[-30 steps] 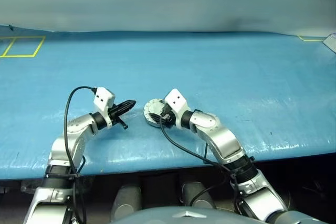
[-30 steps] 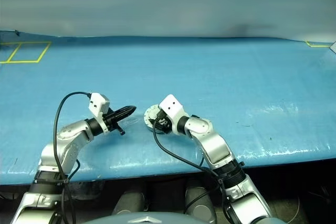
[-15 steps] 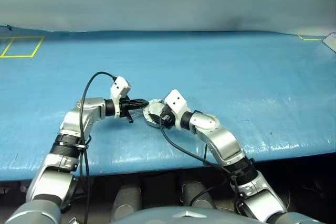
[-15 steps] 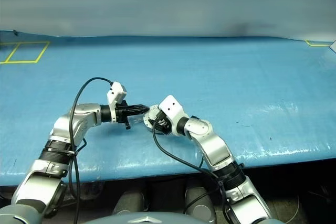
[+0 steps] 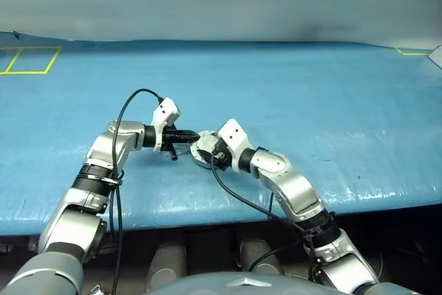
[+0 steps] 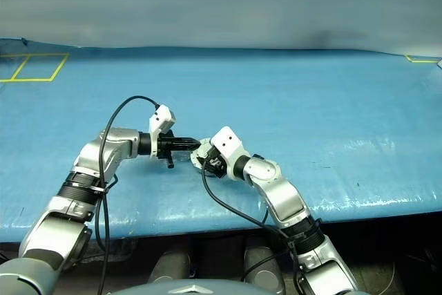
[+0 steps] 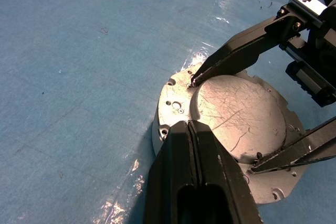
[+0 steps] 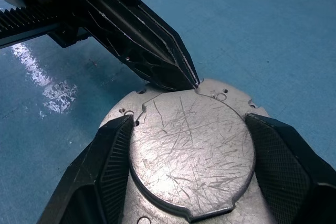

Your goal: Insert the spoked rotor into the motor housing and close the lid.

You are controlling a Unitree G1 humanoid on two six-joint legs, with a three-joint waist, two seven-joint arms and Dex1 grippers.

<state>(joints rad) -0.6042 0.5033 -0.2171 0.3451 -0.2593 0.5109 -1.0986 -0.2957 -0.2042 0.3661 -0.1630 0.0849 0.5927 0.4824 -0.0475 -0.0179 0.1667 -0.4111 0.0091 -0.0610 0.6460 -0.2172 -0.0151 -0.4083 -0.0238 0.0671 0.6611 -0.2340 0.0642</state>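
Note:
The motor housing [image 5: 202, 150] sits on the blue table with its lid [image 7: 236, 116] down flat, plain grey side and raised round boss up. The spoked rotor is hidden. My right gripper [image 8: 190, 121] is open, with one finger [image 8: 105, 161] on each side of the boss, close against its edges. My left gripper [image 7: 187, 125] is shut and empty. Its tip rests at the lid's flange, beside the boss, on the side facing my left arm. The right wrist view shows that left gripper [image 8: 189, 81] reaching in from across the lid.
Blue sheeting covers the table [image 5: 311, 88], which is bare around the housing. Yellow tape squares [image 5: 31, 60] mark the far left corner and another mark [image 5: 407, 51] the far right. The table's front edge runs just below my arms.
My left arm has swung right, bringing its shut tip from a gap away onto the lid's edge. The right hand has stayed at the housing.

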